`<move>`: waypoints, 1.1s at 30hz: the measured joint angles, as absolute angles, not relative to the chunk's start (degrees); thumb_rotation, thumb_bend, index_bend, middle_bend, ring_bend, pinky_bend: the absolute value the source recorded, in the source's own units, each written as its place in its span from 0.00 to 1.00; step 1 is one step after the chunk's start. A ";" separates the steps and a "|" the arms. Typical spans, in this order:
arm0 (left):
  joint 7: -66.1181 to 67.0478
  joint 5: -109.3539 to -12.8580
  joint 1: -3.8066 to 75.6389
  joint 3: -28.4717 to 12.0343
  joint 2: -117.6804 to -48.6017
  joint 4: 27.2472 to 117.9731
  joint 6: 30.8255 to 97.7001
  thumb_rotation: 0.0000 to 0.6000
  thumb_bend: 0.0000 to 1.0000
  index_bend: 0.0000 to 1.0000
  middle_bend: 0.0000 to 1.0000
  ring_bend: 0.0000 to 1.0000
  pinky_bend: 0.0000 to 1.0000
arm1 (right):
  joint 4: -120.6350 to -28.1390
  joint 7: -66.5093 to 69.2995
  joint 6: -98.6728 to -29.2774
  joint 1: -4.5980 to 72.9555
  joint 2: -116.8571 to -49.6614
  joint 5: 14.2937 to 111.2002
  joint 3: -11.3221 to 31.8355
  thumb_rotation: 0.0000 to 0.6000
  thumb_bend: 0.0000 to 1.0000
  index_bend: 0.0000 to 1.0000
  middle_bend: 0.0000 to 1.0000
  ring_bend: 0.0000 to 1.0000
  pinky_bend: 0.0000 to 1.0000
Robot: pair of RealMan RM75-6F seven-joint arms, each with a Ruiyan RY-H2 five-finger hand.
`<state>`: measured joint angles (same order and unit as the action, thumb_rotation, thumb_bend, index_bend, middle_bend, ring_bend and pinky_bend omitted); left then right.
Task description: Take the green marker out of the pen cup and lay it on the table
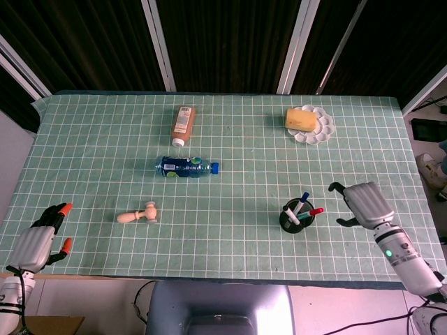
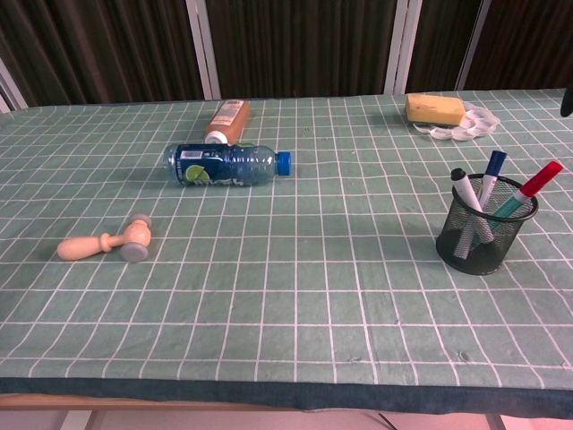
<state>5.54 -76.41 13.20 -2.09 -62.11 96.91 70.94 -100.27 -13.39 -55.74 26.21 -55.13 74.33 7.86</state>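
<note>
The black mesh pen cup (image 1: pixel 297 218) (image 2: pixel 484 229) stands on the table at the near right and holds several markers. Blue, black and red caps stick out of it, and a green marker shaft (image 2: pixel 509 209) (image 1: pixel 306 218) leans against the rim just below the red cap. My right hand (image 1: pixel 364 201) hovers open just right of the cup, fingers apart and pointing toward it, touching nothing. In the chest view only a dark fingertip (image 2: pixel 567 100) shows at the right edge. My left hand (image 1: pixel 39 242) is open at the near left corner, holding nothing.
A blue bottle (image 1: pixel 186 167) lies mid-table, with a brown bottle (image 1: pixel 183 124) behind it. A small wooden mallet (image 1: pixel 138 215) lies at the near left. A yellow sponge (image 1: pixel 301 118) rests on a white palette (image 1: pixel 323 130) at the far right.
</note>
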 measured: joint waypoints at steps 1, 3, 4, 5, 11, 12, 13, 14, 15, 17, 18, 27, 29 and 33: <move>5.51 -76.39 13.19 -2.10 -62.11 96.89 70.96 1.00 0.47 0.07 0.03 0.03 0.29 | -100.13 -13.53 -55.19 26.74 -55.35 74.01 7.88 1.00 0.28 0.48 1.00 1.00 0.98; 5.44 -76.34 13.19 -2.13 -62.10 96.88 70.96 1.00 0.47 0.07 0.03 0.03 0.29 | -99.61 -13.59 -54.33 27.67 -56.11 73.54 7.97 1.00 0.31 0.49 1.00 1.00 0.98; 5.41 -76.28 13.19 -2.15 -62.10 96.88 70.94 1.00 0.47 0.07 0.03 0.03 0.29 | -99.36 -13.52 -53.98 28.02 -56.43 73.42 8.01 1.00 0.32 0.50 1.00 1.00 0.98; 5.38 -76.21 13.19 -2.17 -62.09 96.87 70.91 1.00 0.47 0.07 0.03 0.03 0.29 | -99.14 -13.43 -53.64 28.34 -56.69 73.33 8.03 1.00 0.34 0.50 1.00 1.00 0.98; 5.22 -76.05 13.24 -2.22 -62.05 96.86 70.75 1.00 0.47 0.07 0.03 0.03 0.29 | -98.16 -13.17 -51.47 30.07 -57.87 73.33 7.53 1.00 0.40 0.53 1.00 1.00 0.98; 5.22 -76.05 13.25 -2.22 -62.05 96.86 70.75 1.00 0.47 0.07 0.03 0.03 0.29 | -98.03 -13.16 -51.11 30.34 -58.04 73.33 7.38 1.00 0.40 0.54 1.00 1.00 0.98; 5.20 -76.06 13.25 -2.21 -62.03 96.86 70.73 1.00 0.47 0.07 0.03 0.03 0.29 | -97.96 -13.15 -50.83 30.55 -58.14 73.32 7.28 1.00 0.40 0.54 1.00 1.00 0.98; 5.18 -76.07 13.25 -2.21 -62.02 96.86 70.73 1.00 0.47 0.07 0.03 0.03 0.29 | -97.90 -13.14 -50.55 30.75 -58.23 73.29 7.18 1.00 0.41 0.54 1.00 1.00 0.98; 5.16 -76.07 13.25 -2.21 -62.01 96.86 70.73 1.00 0.47 0.07 0.03 0.03 0.29 | -97.84 -13.14 -50.17 31.02 -58.33 73.25 7.05 1.00 0.41 0.54 1.00 1.00 0.98; 5.09 -76.07 13.24 -2.20 -61.97 96.88 70.73 1.00 0.47 0.07 0.03 0.03 0.29 | -97.79 -13.19 -49.66 31.40 -58.46 73.18 6.80 1.00 0.41 0.54 1.00 1.00 0.98; 5.03 -76.07 13.24 -2.21 -61.96 96.88 70.73 1.00 0.47 0.07 0.03 0.03 0.29 | -97.77 -13.28 -49.42 31.62 -58.55 73.13 6.62 1.00 0.41 0.54 1.00 1.00 0.98; 4.80 -75.99 13.23 -2.25 -61.90 96.85 70.70 1.00 0.47 0.07 0.03 0.03 0.29 | -97.39 -13.81 -49.07 32.45 -59.25 72.28 5.94 1.00 0.47 0.58 1.00 1.00 0.99; 4.77 -75.90 13.20 -2.27 -61.89 96.86 70.71 1.00 0.47 0.07 0.03 0.03 0.29 | -97.39 -13.92 -48.99 32.55 -59.25 72.05 5.81 1.00 0.48 0.59 1.00 1.00 0.99; 4.75 -75.73 13.19 -2.30 -61.88 96.89 70.67 1.00 0.47 0.07 0.03 0.03 0.29 | -97.42 -14.09 -48.75 32.74 -59.08 71.33 5.52 1.00 0.48 0.59 1.00 1.00 0.99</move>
